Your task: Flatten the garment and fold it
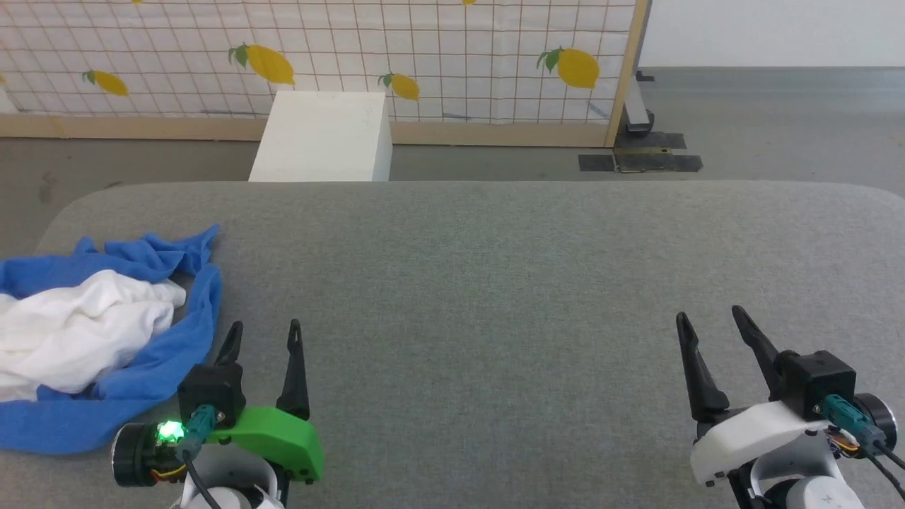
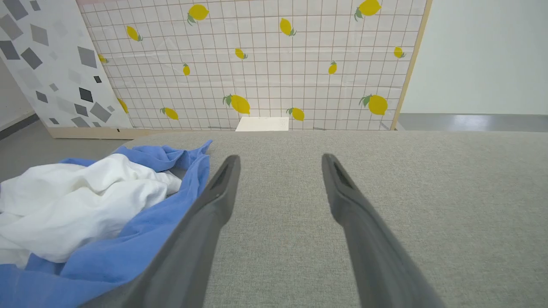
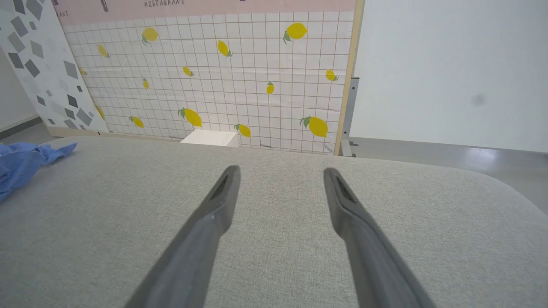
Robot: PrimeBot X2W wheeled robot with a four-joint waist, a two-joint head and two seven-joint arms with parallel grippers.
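The left jaws stand wide apart with nothing between them. Their two long dark fingers [image 1: 293, 367] point up the frame at the lower left of the head view, above a bright green wrist housing [image 1: 276, 438] with a small green light [image 1: 170, 431] lit beside it. In the left wrist view the same fingers [image 2: 214, 205] spread over bare grey cloth.

The right jaws are just as wide and hold nothing. Their dark fingers [image 1: 696, 375] rise from a white wrist housing [image 1: 749, 431] at the lower right of the head view. In the right wrist view these fingers [image 3: 214, 214] also hang over bare cloth.

Both sets of fingers lie above a broad worktop covered in grey woven fabric, with rounded corners [image 1: 495, 283] [image 2: 428, 192] [image 3: 107, 192].

A soft white cloth and a bright blue cloth lie in a crumpled heap at the left edge of the head view, on the worktop. The white cloth is bunched in the middle and the blue cloth is looped around it. The blue edge comes just beside the left fingers; I cannot tell if it touches them. In the left wrist view the heap [image 2: 85, 205] fills the lower left. In the right wrist view a blue part of it [image 3: 21, 162] shows at the far left, well apart from the right fingers.

Beyond the worktop, at the top of the head view, a plain white box [image 1: 325, 134] [image 2: 262, 124] [image 3: 209, 137] stands on a grey floor [image 1: 778, 120]. Behind it is a white gridded panel printed with yellow lemons in a pale wooden frame [image 1: 459, 56] [image 2: 257, 64] [image 3: 214, 77].
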